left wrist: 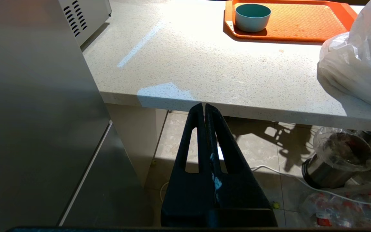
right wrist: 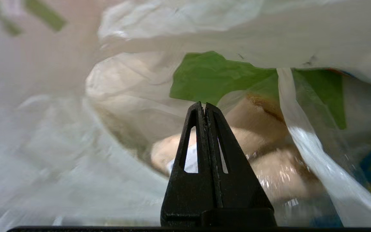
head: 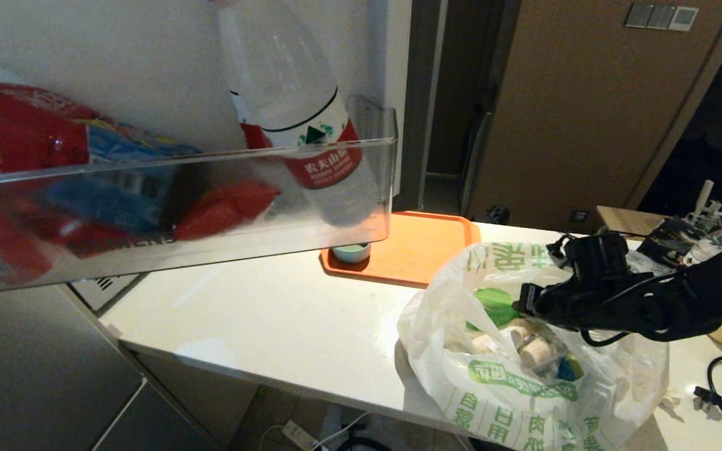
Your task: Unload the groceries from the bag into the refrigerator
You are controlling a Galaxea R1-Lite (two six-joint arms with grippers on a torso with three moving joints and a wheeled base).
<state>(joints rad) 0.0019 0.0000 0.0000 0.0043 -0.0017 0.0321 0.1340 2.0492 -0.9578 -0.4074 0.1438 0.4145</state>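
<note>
The refrigerator (head: 35, 369) stands at the far left with its door swung open, and the clear door shelf (head: 173, 207) hangs over the near end of the white counter (head: 261, 319). On that shelf sit red and blue packs (head: 54, 169) and a clear water bottle (head: 301, 119) with a red label.

The left gripper (left wrist: 204, 106) is parked low, in front of the counter's edge and just beside the refrigerator's grey side, its two black fingers pressed together on nothing. Beyond it on the counter lies the orange tray (left wrist: 301, 22), carrying a small teal cup (left wrist: 252, 16).

Further right sits the bag (head: 524, 357), near the counter's front edge, its mouth open upward. The right gripper (right wrist: 204, 105) reaches in from the right — its fingers closed tight against each other, holding nothing — with the tips at the bag's opening. Just ahead of the tips lies a green pack (right wrist: 211, 79), and below and beside them pale beige lumps (right wrist: 262, 151) in clear wrap, with white bag film all round.
</note>
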